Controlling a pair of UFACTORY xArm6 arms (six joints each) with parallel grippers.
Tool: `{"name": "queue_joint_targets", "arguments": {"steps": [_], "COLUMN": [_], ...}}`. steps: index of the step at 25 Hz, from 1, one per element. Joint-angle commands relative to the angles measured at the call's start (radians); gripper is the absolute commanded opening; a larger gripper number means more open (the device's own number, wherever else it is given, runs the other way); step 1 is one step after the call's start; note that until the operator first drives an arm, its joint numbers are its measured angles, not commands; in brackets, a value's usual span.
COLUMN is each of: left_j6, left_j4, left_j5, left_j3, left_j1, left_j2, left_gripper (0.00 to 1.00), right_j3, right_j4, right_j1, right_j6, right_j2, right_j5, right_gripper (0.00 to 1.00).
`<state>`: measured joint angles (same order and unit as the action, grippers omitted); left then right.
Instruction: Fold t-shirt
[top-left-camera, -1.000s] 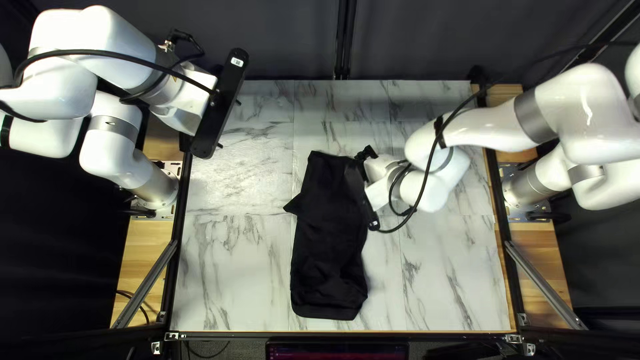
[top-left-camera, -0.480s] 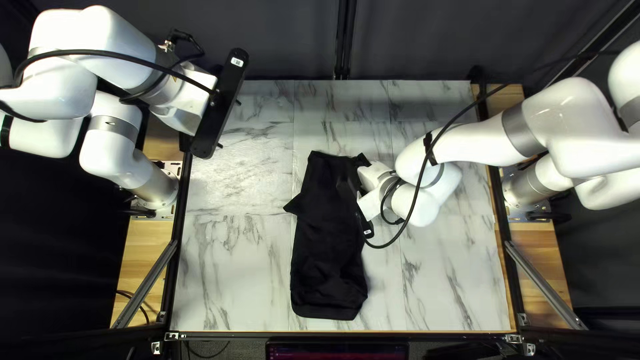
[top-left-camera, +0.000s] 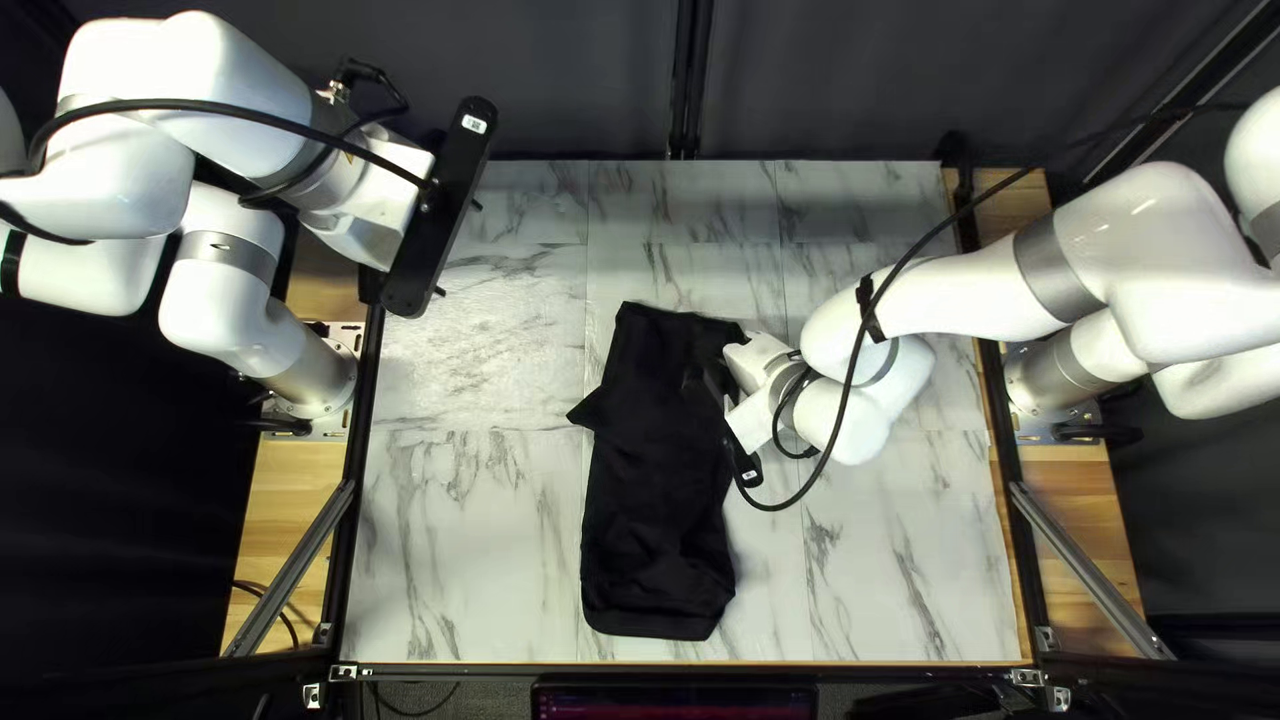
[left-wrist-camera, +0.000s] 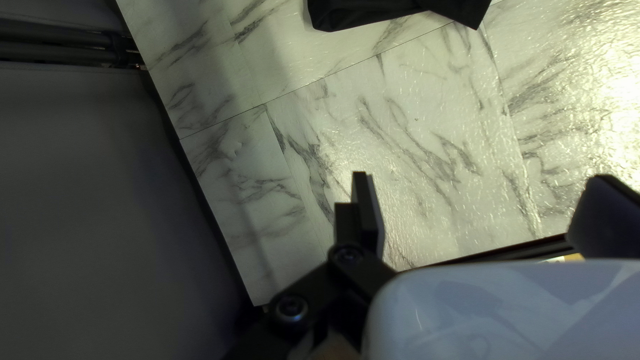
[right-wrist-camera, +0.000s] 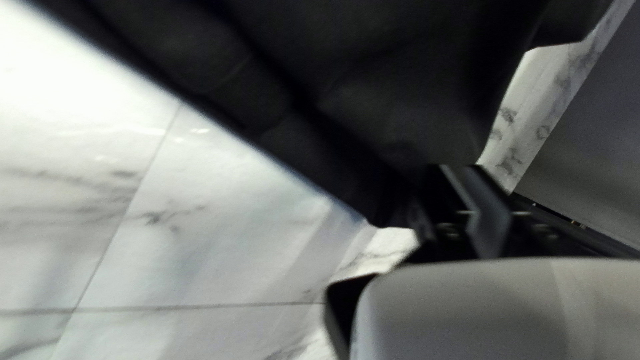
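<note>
Would put the folding at roughly midway, judging by the long, narrow bundle made of the black t-shirt [top-left-camera: 654,507]. Can find it on the middle of the marble-patterned table [top-left-camera: 467,560], stretching from close to the near edge toward the far side. Looks gathered in widthwise along the nearer half; probably left to do there, only smoothing, then doubling up end to end. Farther along, at the cloth's right edge in the top left view, have the right gripper [right-wrist-camera: 461,169] at work — fingers drawn together, apparently on a pinch of fabric, judging by creases converging at the tips. Farthest off, have the left gripper [top-left-camera: 459,248] raised by the table's left side, fingers spread wide, holding nothing.

Appears dull black and softly rumpled: shows a banded near end, then a slightly wavy middle, then a pointed flap [top-left-camera: 584,412] — perhaps a sleeve — poking out leftward, likely needing a tuck. Finishes in a blunt far end.
</note>
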<state>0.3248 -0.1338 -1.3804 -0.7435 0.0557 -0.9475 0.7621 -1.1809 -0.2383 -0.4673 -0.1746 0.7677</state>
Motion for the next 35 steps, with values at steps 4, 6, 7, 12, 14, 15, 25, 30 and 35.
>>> {"name": "queue_joint_targets", "arguments": {"steps": [4, 6, 7, 12, 14, 15, 25, 30, 35], "left_j6": [0.0, 0.0, 0.0, 0.0, 0.0, 0.0, 0.0, 0.0, 0.0], "left_j4": [0.0, 0.0, 0.0, 0.0, 0.0, 0.0, 0.0, 0.0, 0.0], "left_j5": [0.0, 0.0, 0.0, 0.0, 0.0, 0.0, 0.0, 0.0, 0.0], "left_j3": [0.0, 0.0, 0.0, 0.0, 0.0, 0.0, 0.0, 0.0, 0.0], "left_j1": [0.0, 0.0, 0.0, 0.0, 0.0, 0.0, 0.0, 0.0, 0.0], "left_j2": [0.0, 0.0, 0.0, 0.0, 0.0, 0.0, 0.0, 0.0, 0.0], "left_gripper": [1.0, 1.0, 1.0, 1.0, 1.0, 1.0, 1.0, 1.0, 1.0], "right_j3": [0.037, 0.037, 0.037, 0.0, -0.054, -0.068, -0.083, -0.073, -0.072], "right_j4": [0.028, 0.028, 0.028, -0.001, -0.054, -0.081, -0.311, -0.354, -0.367], "right_j1": [-0.041, -0.041, -0.041, -0.026, 0.01, 0.025, 0.136, 0.157, 0.169], "right_j6": [0.0, 0.0, 0.0, -0.024, -0.053, -0.06, -0.006, 0.05, 0.101], "right_j2": [-0.024, -0.024, -0.024, 0.003, 0.056, 0.072, 0.084, 0.047, 0.035], "right_j5": [0.101, 0.101, 0.101, 0.073, 0.0, -0.031, -0.214, -0.227, -0.235], "right_gripper": [1.0, 1.0, 1.0, 1.0, 1.0, 1.0, 1.0, 1.0, 1.0]}}
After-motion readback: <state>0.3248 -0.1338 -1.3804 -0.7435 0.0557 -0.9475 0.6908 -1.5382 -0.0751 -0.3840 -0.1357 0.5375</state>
